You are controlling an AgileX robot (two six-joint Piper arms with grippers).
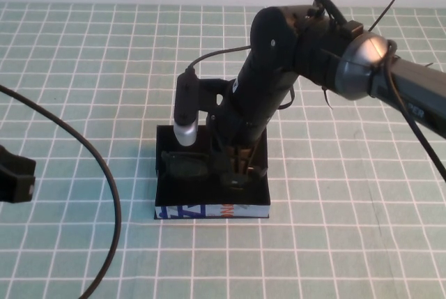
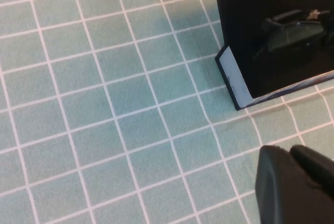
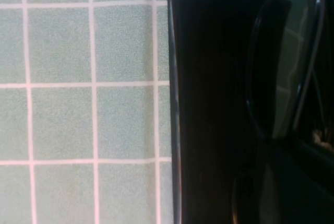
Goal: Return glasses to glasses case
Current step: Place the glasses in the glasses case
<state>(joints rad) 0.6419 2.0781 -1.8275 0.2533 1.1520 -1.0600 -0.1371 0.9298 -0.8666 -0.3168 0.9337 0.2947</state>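
Right gripper (image 1: 237,166) down inside the open glasses case (image 1: 211,210) at table centre, fingers clenched on the glasses (image 1: 187,163), now low over the case's black interior. Left gripper (image 2: 295,185) parked well off to the left, apart from the case, fingers shut on nothing. Likely risk: letting go with the frame tilted or a temple riding the wall, leaving the lid unable to shut; or dragging the light case across the checked mat (image 1: 83,69) on withdrawal. High view shows one lens left of the arm; right wrist view shows the lens close against the case wall.
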